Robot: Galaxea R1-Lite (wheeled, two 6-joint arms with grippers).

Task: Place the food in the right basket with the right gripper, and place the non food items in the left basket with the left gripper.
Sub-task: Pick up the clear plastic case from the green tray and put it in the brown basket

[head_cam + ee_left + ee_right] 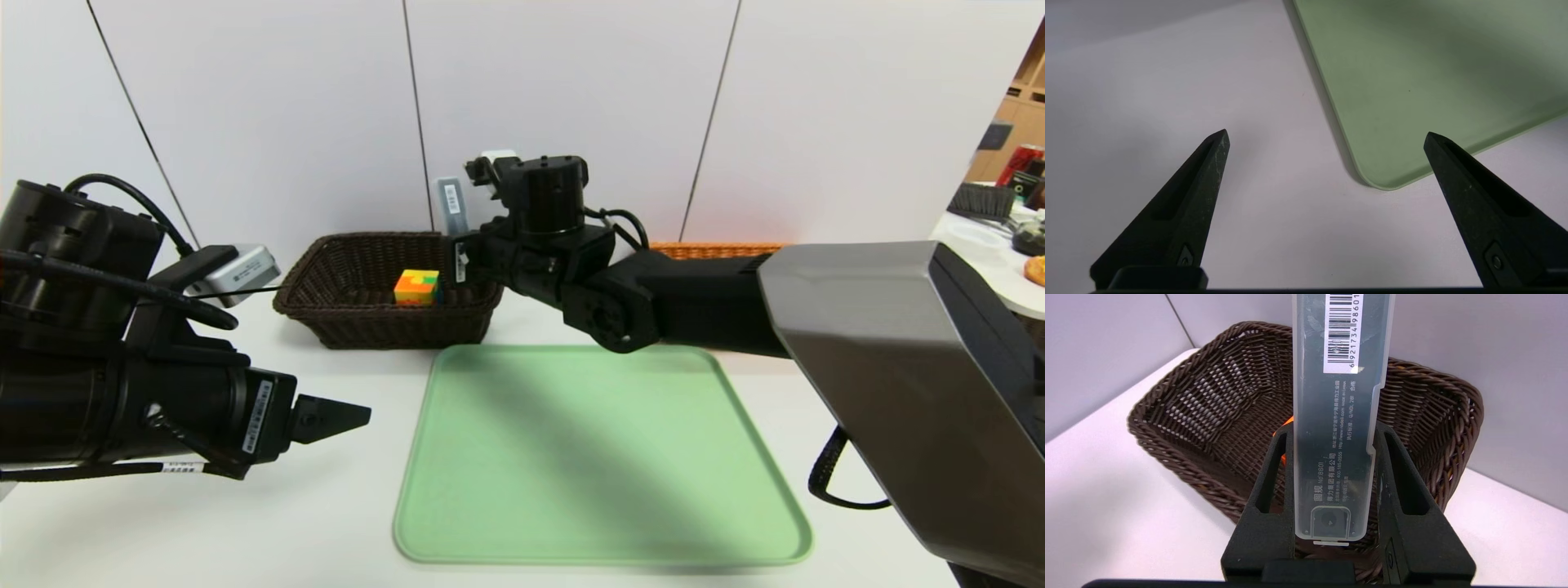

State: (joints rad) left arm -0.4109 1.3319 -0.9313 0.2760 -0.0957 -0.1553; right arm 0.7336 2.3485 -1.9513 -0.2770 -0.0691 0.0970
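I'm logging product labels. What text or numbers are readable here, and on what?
"6921734986 01" by the barcode sticker on the translucent case.
"No.8601" printed on the case.
"MADE IN CHINA" and "Q/NDL 281" on the case.
Chinese print on it: too small to read.
Arm stickers in the head view: unreadable.

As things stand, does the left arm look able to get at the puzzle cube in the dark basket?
Probably yes: the left tool hangs open and empty, nothing lies between it and the cube, though the right tool holds the case close over that basket.
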